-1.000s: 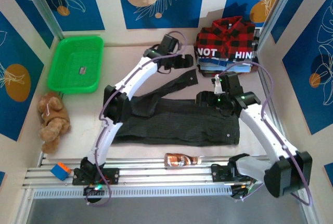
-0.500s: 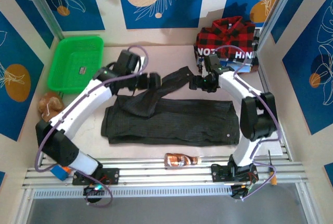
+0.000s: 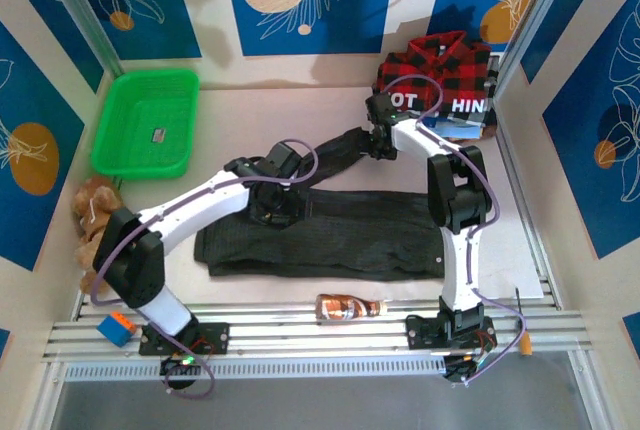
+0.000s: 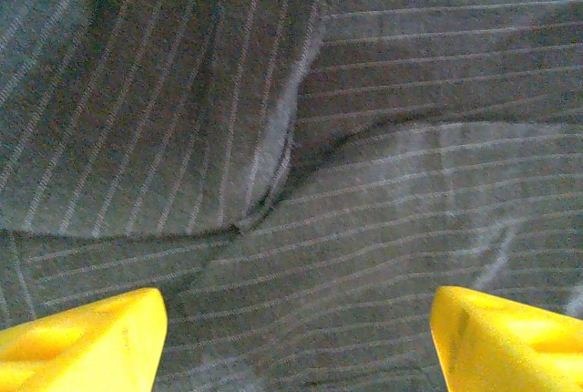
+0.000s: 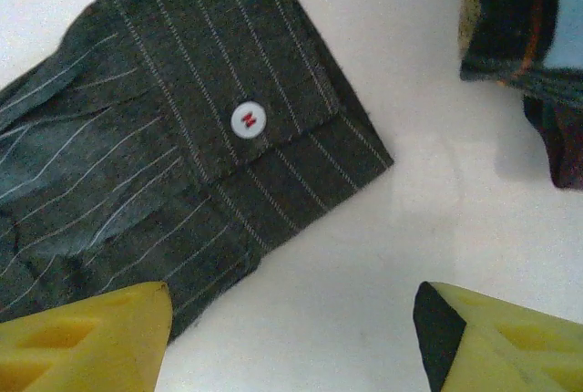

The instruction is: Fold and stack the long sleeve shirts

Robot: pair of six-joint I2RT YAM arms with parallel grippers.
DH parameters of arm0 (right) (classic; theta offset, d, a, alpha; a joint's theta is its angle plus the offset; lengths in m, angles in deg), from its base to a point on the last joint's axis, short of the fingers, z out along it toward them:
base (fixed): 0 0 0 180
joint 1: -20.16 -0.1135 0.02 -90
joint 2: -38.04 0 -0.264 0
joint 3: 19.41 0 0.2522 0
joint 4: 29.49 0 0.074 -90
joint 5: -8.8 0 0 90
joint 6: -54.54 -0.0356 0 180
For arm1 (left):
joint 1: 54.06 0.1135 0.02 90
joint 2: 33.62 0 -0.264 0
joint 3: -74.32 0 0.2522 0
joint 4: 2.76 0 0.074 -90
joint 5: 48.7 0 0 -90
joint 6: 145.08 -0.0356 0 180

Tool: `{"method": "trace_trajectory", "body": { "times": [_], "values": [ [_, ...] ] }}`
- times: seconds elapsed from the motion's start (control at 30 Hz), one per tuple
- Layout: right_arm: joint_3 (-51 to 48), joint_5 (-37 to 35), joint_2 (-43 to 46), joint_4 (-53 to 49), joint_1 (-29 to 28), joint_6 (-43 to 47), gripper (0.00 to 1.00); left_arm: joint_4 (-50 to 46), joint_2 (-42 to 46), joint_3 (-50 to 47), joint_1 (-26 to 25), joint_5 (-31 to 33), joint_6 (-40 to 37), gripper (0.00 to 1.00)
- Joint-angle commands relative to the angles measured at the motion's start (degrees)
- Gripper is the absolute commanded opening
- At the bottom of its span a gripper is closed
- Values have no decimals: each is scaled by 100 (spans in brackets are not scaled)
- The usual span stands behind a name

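Observation:
The dark charcoal striped shirt [image 3: 330, 235] lies folded into a long band across the table's middle. One sleeve [image 3: 335, 155] runs up and right from it. Its cuff [image 5: 246, 128], with a white button, lies flat on the table. My left gripper [image 3: 272, 208] hovers low over the shirt's upper left part. There it stands open [image 4: 291, 346], with striped cloth [image 4: 301, 164] below and nothing between its fingers. My right gripper [image 3: 374, 142] is open at the cuff's end [image 5: 291, 337], above bare table beside the cuff. The red-and-black plaid shirt [image 3: 440, 65] tops a pile at the back right.
Folded clothes lie under the plaid shirt with white letters; the pile's edge [image 5: 519, 27] is close to my right gripper. A green basket [image 3: 145, 122] stands back left. A teddy bear [image 3: 100, 225], a brown bottle [image 3: 350, 306] and an orange-blue block [image 3: 116, 327] lie near the front.
My left gripper has come down and left from the raised sleeve onto the shirt's body, and the sleeve now lies flat. My right gripper has shifted slightly left to the cuff.

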Motion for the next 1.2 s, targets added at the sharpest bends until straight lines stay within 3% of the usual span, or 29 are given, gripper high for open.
{"method": "trace_trajectory", "body": {
  "times": [0.0, 0.3, 0.5, 0.7, 0.93, 1.17],
  "values": [
    [355, -270, -246, -200, 8, -104, 72, -196, -362, 371, 3, 463, -428, 77],
    [1045, -491, -765, -511, -75, -214, 69, -169, -1088, 627, 6, 753, -1114, 76],
    [1825, -610, -1291, -819, -190, -223, 65, -14, -1180, 382, 11, 915, -1496, 63],
    [2349, -732, -1700, -1192, -275, -285, 44, 63, -1213, 182, 23, 1278, -1915, 50],
    [2228, -875, -1566, -1276, -311, -417, 13, 210, -1081, 31, 112, 1673, -2147, 25],
    [1782, -924, -964, -1241, -357, -435, 0, 472, -644, -374, 121, 1793, -2460, 12]
  ]
}}
